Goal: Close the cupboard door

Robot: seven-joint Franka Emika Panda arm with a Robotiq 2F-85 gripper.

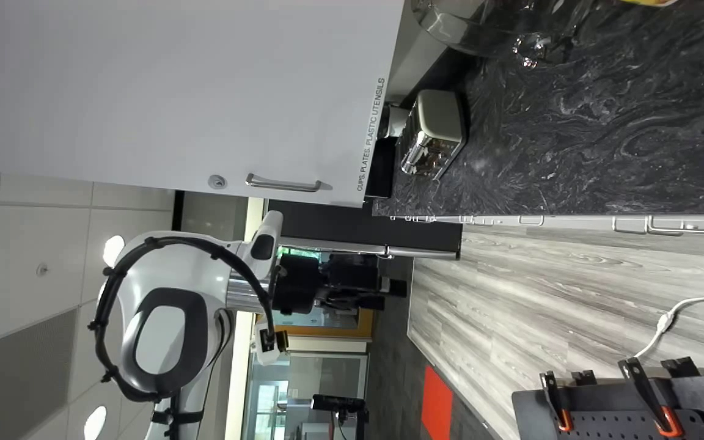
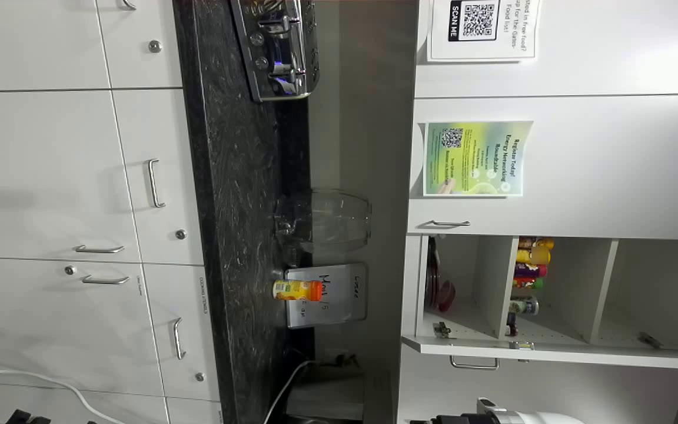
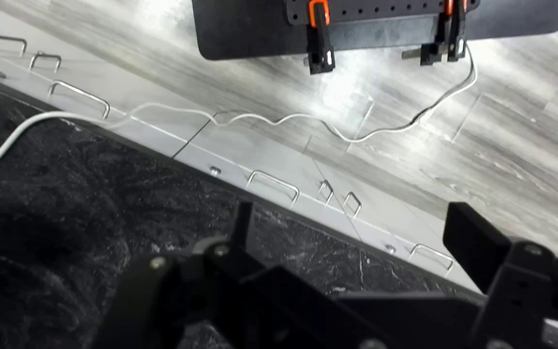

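Observation:
The cupboard door is a large white panel [image 1: 205,91] with a slim silver bar handle [image 1: 283,183]. It stands open: in an exterior view the door [image 2: 562,353] shows nearly edge-on, swung out from the cupboard, whose shelves [image 2: 604,288] are exposed. My gripper [image 1: 385,293] hangs out past the door's handle edge, apart from it. In the wrist view my gripper [image 3: 352,223] has its fingers wide apart with nothing between them. The door is out of the wrist view. In an exterior view only part of the white arm [image 2: 527,417] shows at the picture's edge.
Both exterior pictures lie sideways. A dark marbled countertop [image 1: 572,134] bears a toaster [image 1: 431,131], a glass dispenser [image 2: 339,218] and an orange-capped bottle [image 2: 298,290]. Drawers with protruding handles [image 3: 274,182] run below it. A dark table with clamps [image 3: 259,29] and a white cable [image 3: 279,121] also show.

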